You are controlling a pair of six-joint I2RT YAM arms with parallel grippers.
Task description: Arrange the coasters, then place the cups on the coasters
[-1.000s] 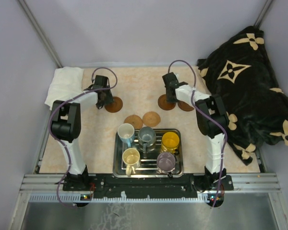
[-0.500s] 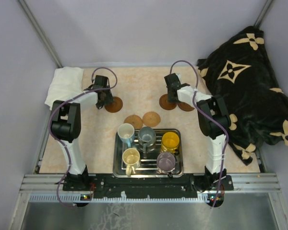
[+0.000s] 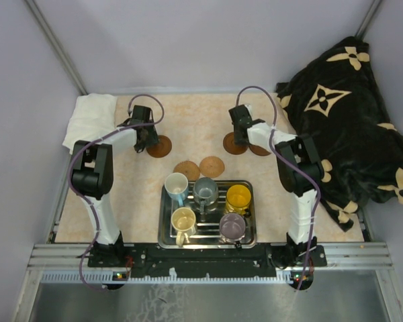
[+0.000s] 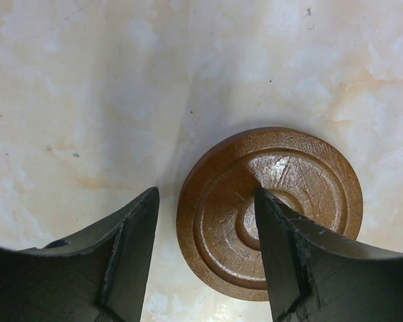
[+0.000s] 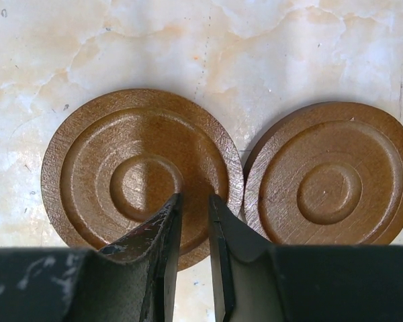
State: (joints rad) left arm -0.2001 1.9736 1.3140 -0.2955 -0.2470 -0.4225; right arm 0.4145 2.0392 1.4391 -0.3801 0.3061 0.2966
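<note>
**One high view, two close ones**

From above and behind the arm bases (image 3: 111, 253) we look down on the whole table (image 3: 201, 124). Our wrist cameras face straight down past their jaws, very near; their coasters (image 4: 269, 215) also show overhead.

The left end effector's (image 4: 205, 199) finger (image 4: 289, 268) covers part of a coaster (image 4: 302, 168); the right arm (image 3: 283, 143) partly hides the rightmost coaster (image 3: 261, 150).

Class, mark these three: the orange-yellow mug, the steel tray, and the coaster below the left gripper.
orange-yellow mug (image 3: 238, 198), top external view, its inside.
steel tray (image 3: 251, 218), top external view, its right rim.
coaster (image 4: 218, 225), left wrist view, its grooved left half.
</note>
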